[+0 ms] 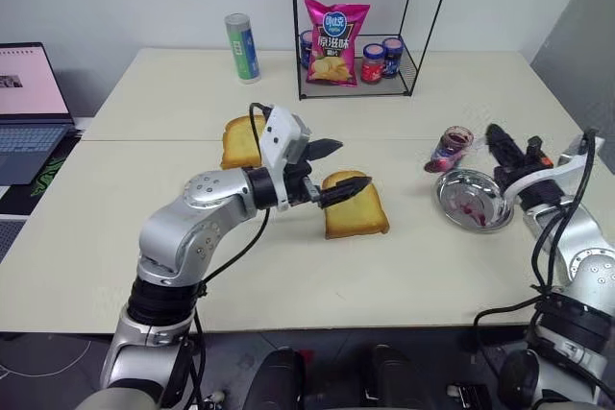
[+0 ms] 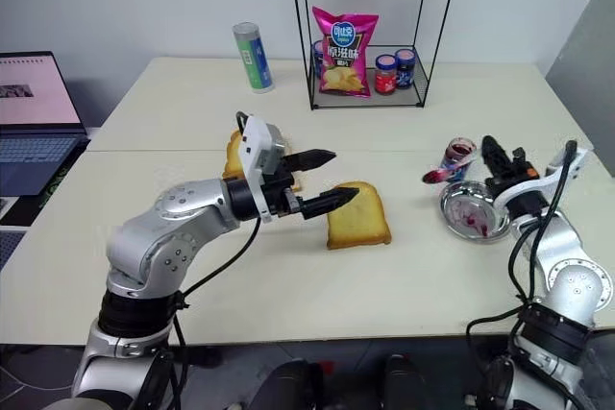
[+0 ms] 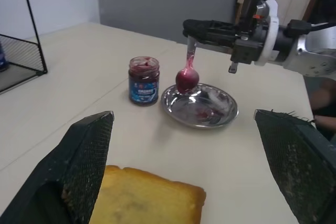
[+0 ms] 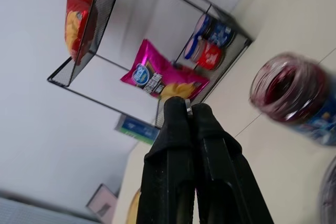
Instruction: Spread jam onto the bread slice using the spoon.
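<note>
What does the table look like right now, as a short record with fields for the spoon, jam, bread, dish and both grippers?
spoon: pinched in the shut fingers of the right gripper, bowl hanging down over the steel dish
jam: dark red blob loaded on the spoon's bowl
bread slice: flat on the table, bare of jam
steel dish: jam smears inside
open jam jar: upright beside the dish
left gripper: fingers open, over the bread slice's near edge, holding nothing

Bread slice [image 1: 356,207] lies on the table [image 1: 288,266], mid-way. Steel dish [image 1: 473,200] sits to its right; open jar [image 1: 452,148] just behind the dish.
</note>
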